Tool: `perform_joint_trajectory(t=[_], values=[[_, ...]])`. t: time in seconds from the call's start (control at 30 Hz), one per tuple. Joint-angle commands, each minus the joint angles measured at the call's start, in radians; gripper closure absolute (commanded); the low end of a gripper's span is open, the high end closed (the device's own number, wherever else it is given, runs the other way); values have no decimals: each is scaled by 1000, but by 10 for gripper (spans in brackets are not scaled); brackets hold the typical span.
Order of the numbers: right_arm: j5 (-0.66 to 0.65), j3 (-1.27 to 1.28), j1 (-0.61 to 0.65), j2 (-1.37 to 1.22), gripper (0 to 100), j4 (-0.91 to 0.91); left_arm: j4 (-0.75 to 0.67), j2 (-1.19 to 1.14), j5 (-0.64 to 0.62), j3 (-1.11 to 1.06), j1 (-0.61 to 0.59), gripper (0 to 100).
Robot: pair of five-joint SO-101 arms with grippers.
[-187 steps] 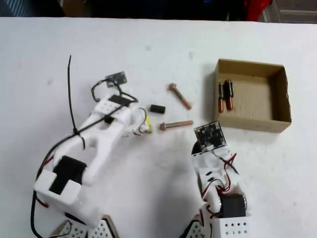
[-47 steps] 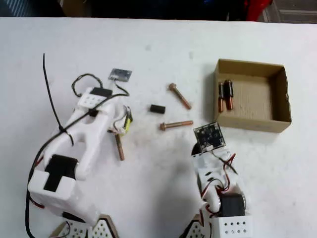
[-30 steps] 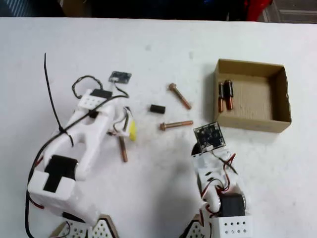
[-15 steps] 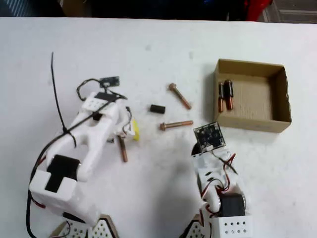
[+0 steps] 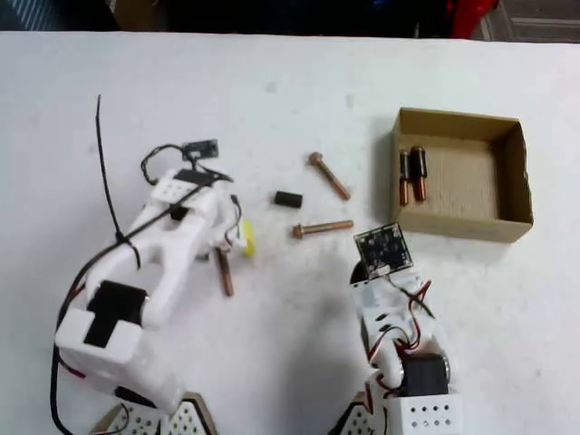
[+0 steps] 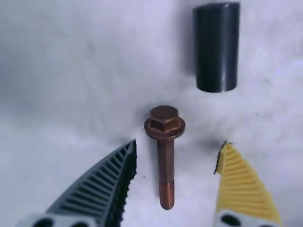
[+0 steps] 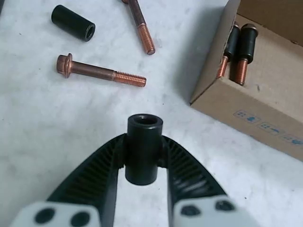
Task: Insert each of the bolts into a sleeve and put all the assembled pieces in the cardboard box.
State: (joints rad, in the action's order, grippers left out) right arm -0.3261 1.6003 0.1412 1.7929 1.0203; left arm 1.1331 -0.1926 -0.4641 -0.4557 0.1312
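My left gripper (image 6: 179, 143) is open, its grey finger (image 6: 109, 189) and yellow finger (image 6: 239, 184) on either side of a copper bolt (image 6: 164, 151) lying on the table. In the high view this bolt (image 5: 223, 272) lies by the left gripper (image 5: 232, 245). A loose black sleeve (image 6: 217, 47) lies just beyond it. My right gripper (image 7: 143, 158) is shut on another black sleeve (image 7: 144, 130), held upright above the table. Two more bolts (image 5: 328, 176) (image 5: 322, 228) and the loose sleeve (image 5: 288, 198) lie mid-table. The cardboard box (image 5: 458, 225) holds two assembled pieces (image 5: 410, 175).
The white table carries both arms' bases at its near edge. A black cable tie (image 5: 107, 172) sticks up from the left arm. The box stands close to the right arm, at the far right.
The left arm swung left, a bolt came into view at its gripper, and its fingers opened around it. In the last half second it barely shifted. The right arm stayed still.
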Motion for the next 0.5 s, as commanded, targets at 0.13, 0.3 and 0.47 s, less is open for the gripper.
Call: perform_joint_trajectory(t=[0.13,0.3,0.47], values=[[2,-8,-15,10,978,-25,-20,-84,-12,97,-36,714],[2,-8,-15,10,978,-25,-20,-91,-12,112,-54,758],[2,-8,-13,10,978,-25,-28,-91,-5,114,-53,880]])
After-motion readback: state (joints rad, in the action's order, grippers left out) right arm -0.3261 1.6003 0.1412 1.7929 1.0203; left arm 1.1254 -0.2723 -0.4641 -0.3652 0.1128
